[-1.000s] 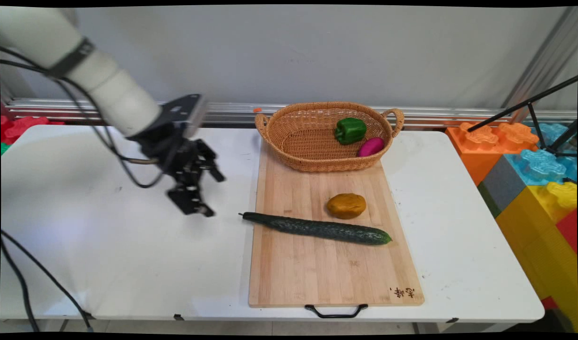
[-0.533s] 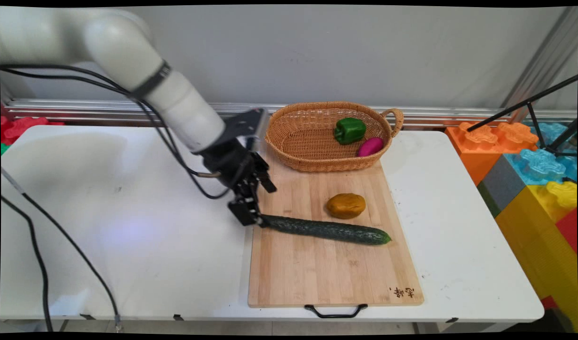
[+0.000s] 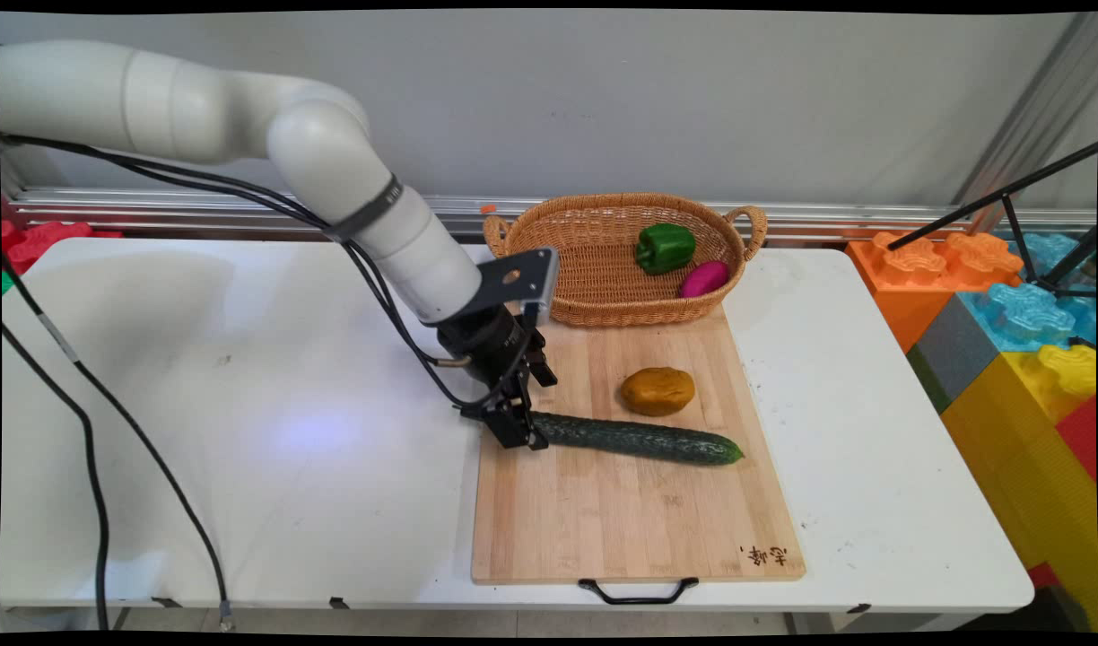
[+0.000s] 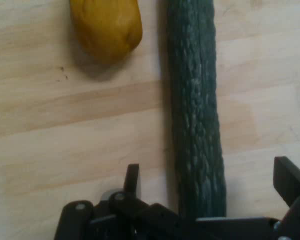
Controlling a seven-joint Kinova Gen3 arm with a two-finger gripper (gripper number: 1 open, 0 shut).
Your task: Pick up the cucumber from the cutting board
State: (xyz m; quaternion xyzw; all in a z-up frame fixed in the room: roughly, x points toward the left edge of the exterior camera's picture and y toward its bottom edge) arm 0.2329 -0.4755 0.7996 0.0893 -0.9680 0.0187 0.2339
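While open, tool (image 4: 210,185) seemingly straddles cucumber (image 4: 195,115).

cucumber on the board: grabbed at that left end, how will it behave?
The cucumber looks stiff, so it probably won't droop. It is long, and the open tool straddles one end, so the far end may sag or swing. Being round, it could roll on the cutting board.

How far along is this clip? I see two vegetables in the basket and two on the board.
Looks done: the green pepper and pink vegetable lie in the basket. In hand: the hand is open and low at the cucumber's stem end, with a finger on either side, not yet closed on it. Apparently left: the cucumber and the yellow-brown vegetable, both on the cutting board.
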